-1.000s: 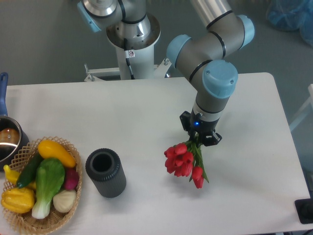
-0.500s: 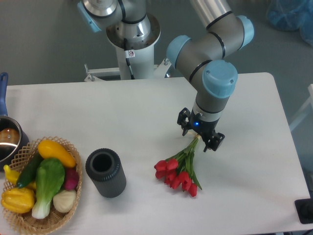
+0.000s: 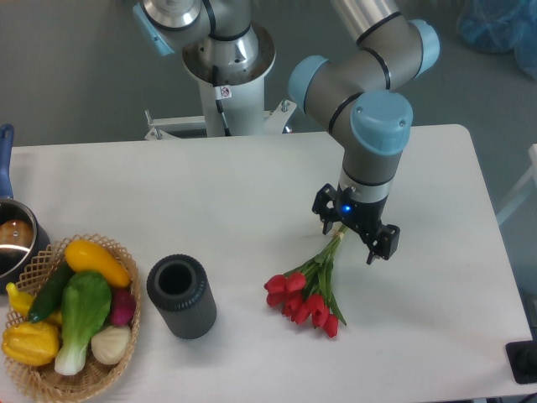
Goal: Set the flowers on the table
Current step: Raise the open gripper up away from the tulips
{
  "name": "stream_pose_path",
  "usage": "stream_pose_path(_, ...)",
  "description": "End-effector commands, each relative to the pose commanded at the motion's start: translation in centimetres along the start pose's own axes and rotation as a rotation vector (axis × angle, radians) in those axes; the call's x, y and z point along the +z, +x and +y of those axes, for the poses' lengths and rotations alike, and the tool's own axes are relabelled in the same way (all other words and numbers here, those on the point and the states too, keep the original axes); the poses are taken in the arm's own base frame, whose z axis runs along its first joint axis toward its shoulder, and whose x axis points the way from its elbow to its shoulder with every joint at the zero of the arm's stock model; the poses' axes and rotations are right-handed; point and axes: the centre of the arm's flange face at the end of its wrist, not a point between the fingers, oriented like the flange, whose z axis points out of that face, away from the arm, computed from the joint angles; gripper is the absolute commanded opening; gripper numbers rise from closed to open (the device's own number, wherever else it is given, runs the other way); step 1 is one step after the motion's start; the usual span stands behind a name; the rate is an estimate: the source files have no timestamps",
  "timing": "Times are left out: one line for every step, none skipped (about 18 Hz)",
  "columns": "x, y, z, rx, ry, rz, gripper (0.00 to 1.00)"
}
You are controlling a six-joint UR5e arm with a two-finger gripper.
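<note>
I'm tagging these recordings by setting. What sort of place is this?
Probably a robotics lab. An industrial-style arm on a pedestal stands at a bare white table, its gripper open above toy-like flowers, with a wicker basket of vegetables, over a grey floor.

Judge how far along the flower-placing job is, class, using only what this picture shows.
Done: the flowers lie flat on the table, right of the dark cylinder. In hand: nothing; the pincer hangs open above the stem ends. Left: apparently only moving the arm away.
</note>
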Motion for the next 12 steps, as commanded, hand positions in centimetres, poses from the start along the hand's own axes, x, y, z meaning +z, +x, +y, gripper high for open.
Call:
stream_pose_path(0.0,-0.2,0.5,0.003,-0.001,-0.001,1.0)
stream_pose_path(-0.1,-0.4,0.9,0.01,-0.002,-0.002,1.0)
stream_pose_path(-0.2,-0.5,1.1,0.011,-0.004,-0.004,1.0)
stream_pose_path(-0.4,-0.7,1.3,0.007,-0.007,-0.008,1.0)
stream_pose_path(-0.9,-1.0,2.1,-0.005,-0.009,-0.018,1.0)
stream_pose_path(-1.4,-1.3,2.7,-0.017,-0.01,-0.027,1.0)
stream_pose_path(-1.5,-1.4,2.9,-0.02,-0.01,-0.028,1.0)
stream_pose_path(-1.6,-1.5,3.2,-0.023,-0.013,-0.028,1.0)
stream_pose_path(-1.6,-1.6,3.4,-0.026,-0.013,-0.029,1.0)
stream_pose_path(-1.7,-1.7,3.3,-0.025,-0.013,-0.032,1.0)
stream_pose_path(-1.7,-1.7,3.3,-0.026,-0.014,-0.031,1.0)
stream_pose_path(-1.7,-1.7,3.3,-0.027,-0.014,-0.031,1.0)
